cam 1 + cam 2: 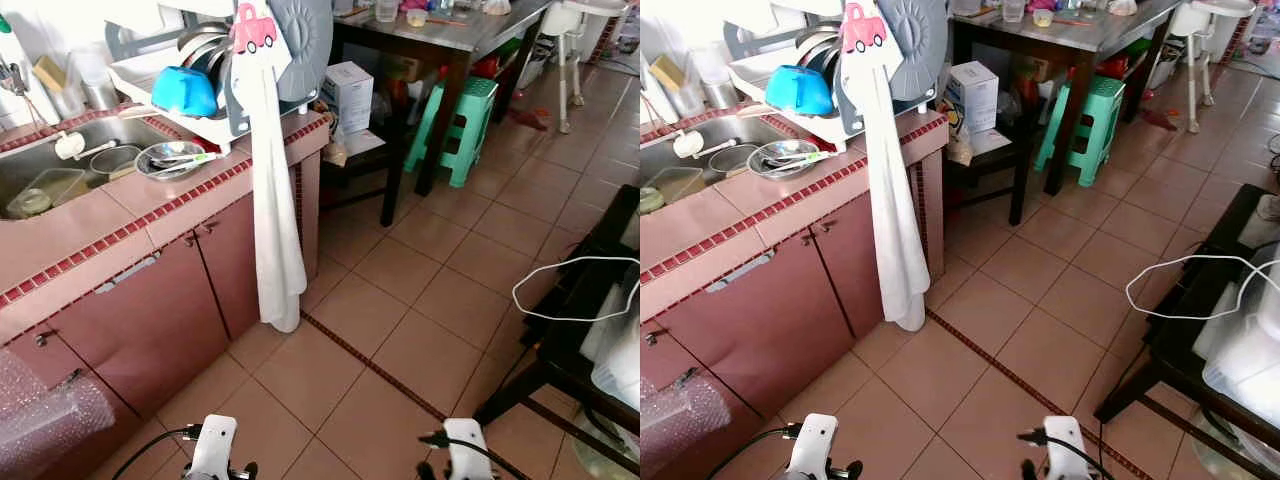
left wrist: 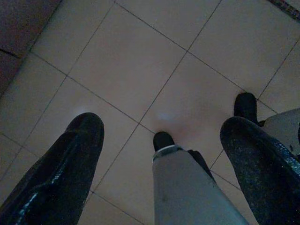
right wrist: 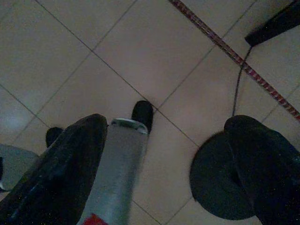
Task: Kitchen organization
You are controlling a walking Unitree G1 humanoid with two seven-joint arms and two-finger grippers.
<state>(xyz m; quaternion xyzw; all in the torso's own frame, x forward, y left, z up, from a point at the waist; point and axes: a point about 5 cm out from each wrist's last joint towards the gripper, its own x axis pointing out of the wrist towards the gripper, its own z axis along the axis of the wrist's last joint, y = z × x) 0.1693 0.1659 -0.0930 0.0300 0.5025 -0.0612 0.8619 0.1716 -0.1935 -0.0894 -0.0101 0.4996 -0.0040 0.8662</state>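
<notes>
Both claws spread apart above floor; sink counter well ahead-left.

left arm: white rounded housing, black cable looping off its side
right arm: white housing, black cable and small black plug at its side
left gripper: two long black fingers, glossy, rounded tips
right gripper: two black fingers, matte, speckled
legs: silver-grey shells, black feet; red mark on one
</notes>
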